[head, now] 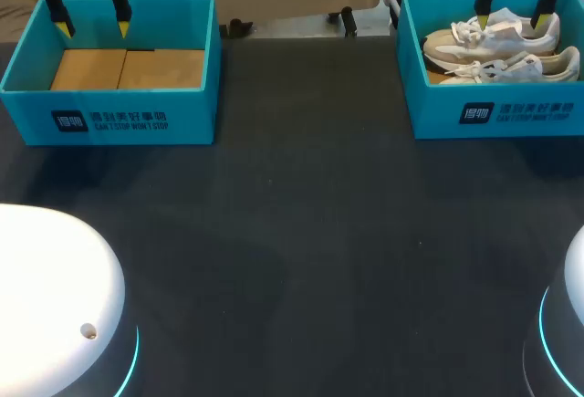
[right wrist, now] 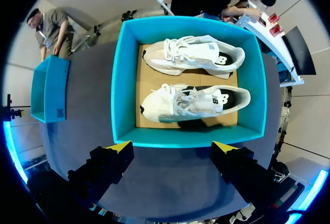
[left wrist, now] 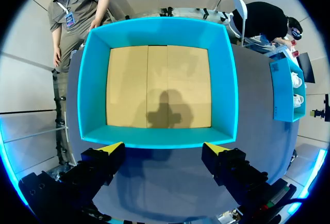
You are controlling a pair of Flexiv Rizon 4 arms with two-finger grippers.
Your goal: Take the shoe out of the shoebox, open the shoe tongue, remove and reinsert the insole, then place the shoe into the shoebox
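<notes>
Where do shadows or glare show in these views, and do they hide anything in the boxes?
Left wrist view: a dark shadow falls on the empty shoebox's cardboard floor ahead of the left gripper, hiding nothing. Right wrist view: a shadow edges the nearer shoe; the farther shoe is evenly lit. Head view: the left arm's base glares plain white.

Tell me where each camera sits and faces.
Head: above and behind, looking down on the table; left gripper above the empty shoebox, right gripper above the shoes.
Left wrist: faces down past its tips into the empty shoebox.
Right wrist: faces down past its tips onto both shoes.
Shared: all three show both shoeboxes.
</notes>
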